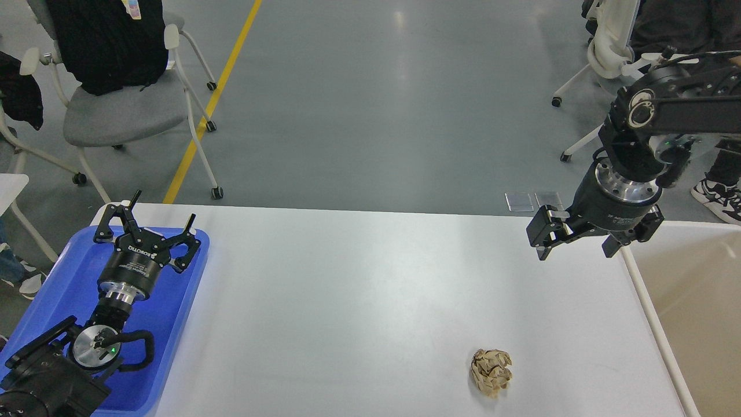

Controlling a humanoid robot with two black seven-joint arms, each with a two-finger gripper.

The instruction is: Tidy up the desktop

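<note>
One crumpled paper ball lies on our counter, below and slightly left of our open right hand, nearer than our open left hand.

At my far left I see a shallow blue plastic tray with a raised rim. At the right edge sits a cream-rimmed beige bin. Near the front lies a crumpled ball of tan paper — well apart from both. Beyond, on the grey floor, a yellow painted line passes a grey-seated chair on castors — dark clothing is draped over its back.
</note>
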